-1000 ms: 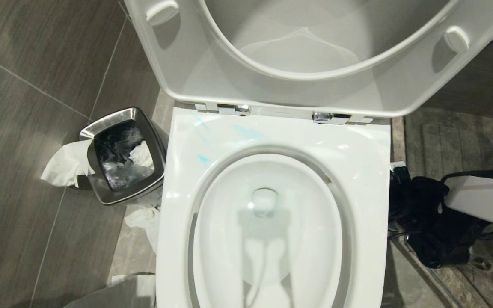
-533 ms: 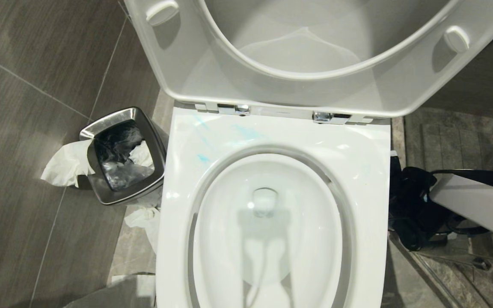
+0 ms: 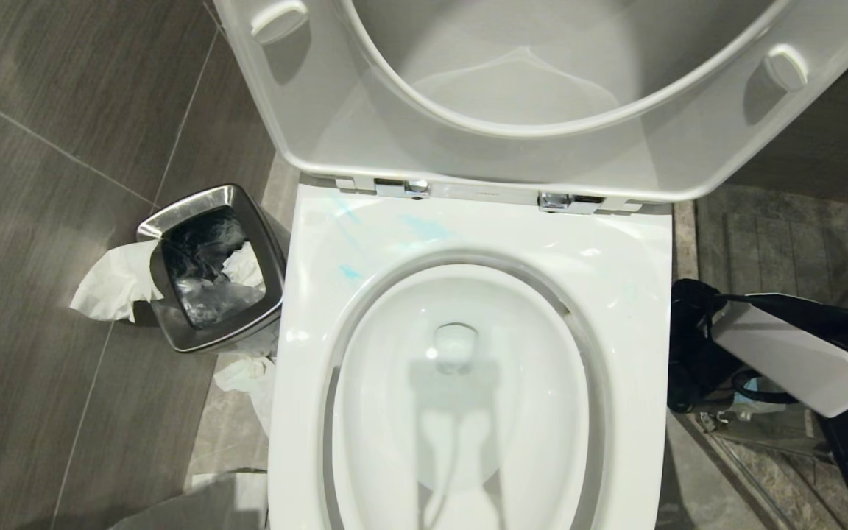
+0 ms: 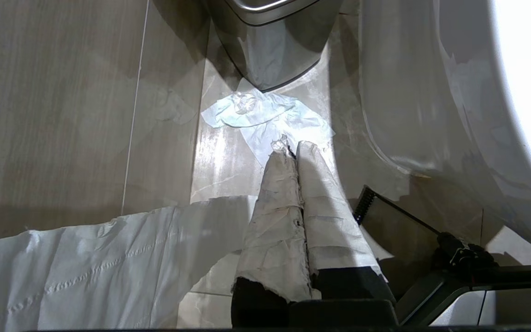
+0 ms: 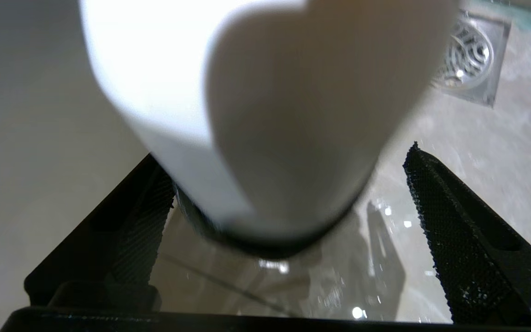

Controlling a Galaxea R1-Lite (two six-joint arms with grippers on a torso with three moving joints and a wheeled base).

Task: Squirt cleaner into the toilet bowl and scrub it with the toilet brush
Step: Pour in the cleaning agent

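Since a second ago your right arm has swung in along the toilet's right side, its white forearm shell now angled closer to the rim, while the view itself has not shifted. You see the toilet bowl [image 3: 468, 412] filling the centre, seat and lid raised, with faint turquoise streaks of the cleaner [image 3: 424, 227] on the back-left of its broad rim. The toilet brush cannot be made out for certain in any view. Your right claw [image 5: 288, 216] hangs low beside the bowl's outer wall, its black textured fingers [image 5: 450, 221] spread wide, and a blurred white rounded object [image 5: 288, 115] sits between them without clear contact. A steel floor drain [image 5: 470, 57] lies beyond on the stone floor. Your left claw [image 4: 293, 150] rests parked near the floor, its paper-wrapped fingers pressed together, empty. Grey wood-look wall tiles [image 3: 41, 221] lie to the left, where a steel-rimmed waste bin [image 3: 210, 269] holds a dark liner and crumpled tissue, with more tissue [image 4: 265, 117] just beside its base.
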